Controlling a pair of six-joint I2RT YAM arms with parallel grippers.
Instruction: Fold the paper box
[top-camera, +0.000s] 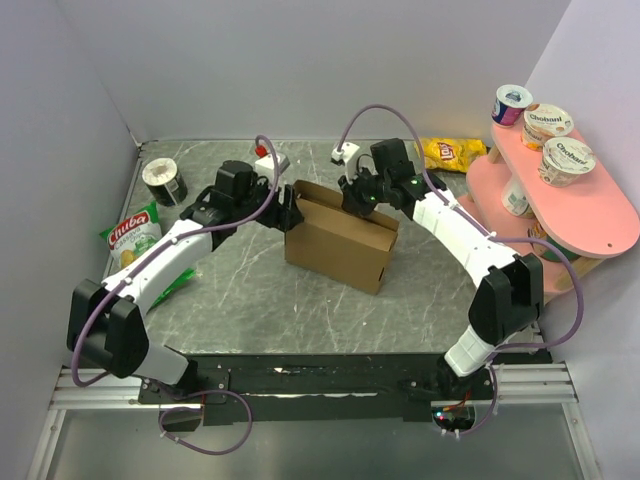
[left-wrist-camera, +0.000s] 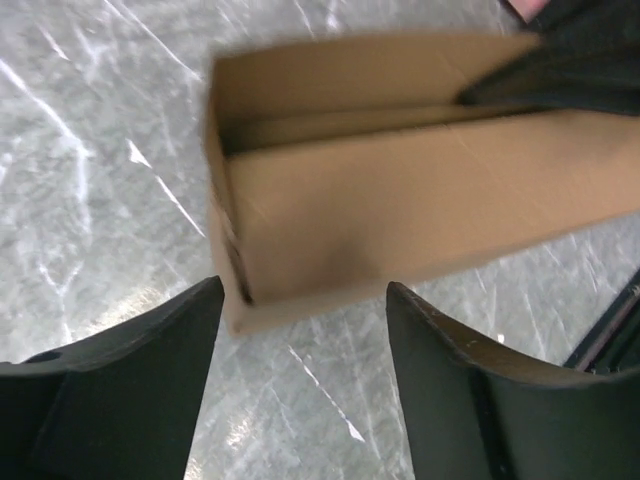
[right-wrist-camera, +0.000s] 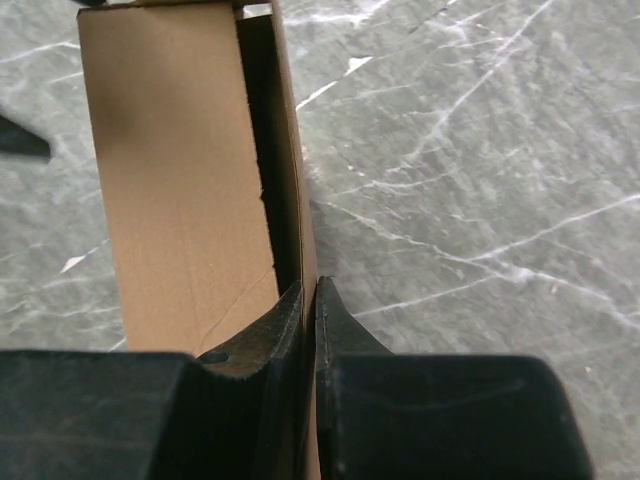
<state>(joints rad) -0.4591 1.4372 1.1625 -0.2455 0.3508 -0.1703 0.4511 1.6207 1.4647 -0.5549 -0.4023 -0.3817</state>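
1. Layout. The counter (top-camera: 300, 310) carries 1 paper box (top-camera: 338, 245). It stands between the 2 claws with its long walls raised and its top mostly covered by a flat panel.

2. Claw state.
- Left claw (left-wrist-camera: 305, 290): fingers spread. 1 end corner of the box sits just ahead of the fingertips, and the wrist view shows no grip on it.
- Right claw (right-wrist-camera: 308, 285): fingers pressed together, pinching 1 thin long wall near the middle of the box's length. Part of the box runs straight ahead of its fingertips.

3. Step in hand (judgement). The box is only partly formed. The right claw steadies 1 wall while the left claw lines up on 1 end.

4. Next move (judgement). The left claw should close on or press the end panel. It must do this along the crease and without dragging the wall out of the right claw's pinch. Thin board buckles easily, so light force is advised.

5. Count, largest first.
- 2 arms.
- 1 pink shelf (top-camera: 585, 225), outward of the right claw.
- 1 box.
- 2 snack bags: 1 green (top-camera: 135, 238) outward of the left claw, 1 yellow (top-camera: 452, 152) beyond the right claw.
- 3 yogurt cups (top-camera: 547, 122) on the shelf's top tier.
- 1 dark can (top-camera: 163, 182) beyond the left claw.
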